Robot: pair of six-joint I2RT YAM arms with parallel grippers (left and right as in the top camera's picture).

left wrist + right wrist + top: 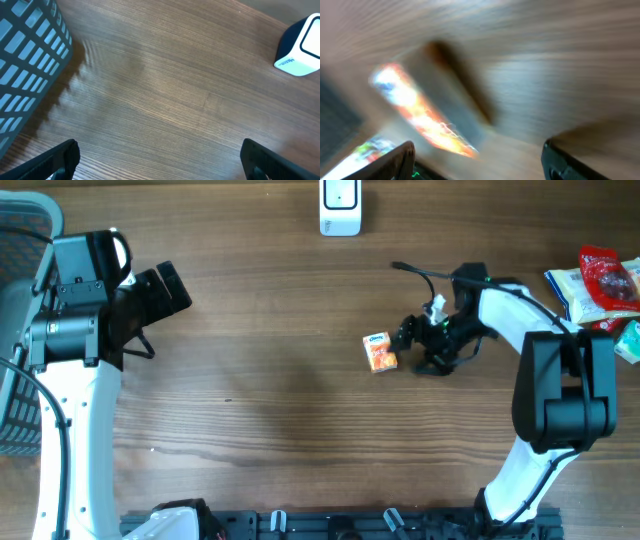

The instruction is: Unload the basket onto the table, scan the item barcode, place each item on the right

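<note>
Standing well apart, fingers (395, 161) of right gripper (406, 337) clamp nothing; wrist view blurred, yet small orange box (379, 352) shows lying free just ahead of them. Box rests on table (250, 410), mid-right, well apart from white scanner (340, 207) at far edge. Judgement: barcode not yet presented, box needs grasp and lift toward scanner. Right arm reaches leftward, wrist low, elbow folded. Left gripper (160, 150) spread wide, empty, idle beside basket (25, 65).
</note>
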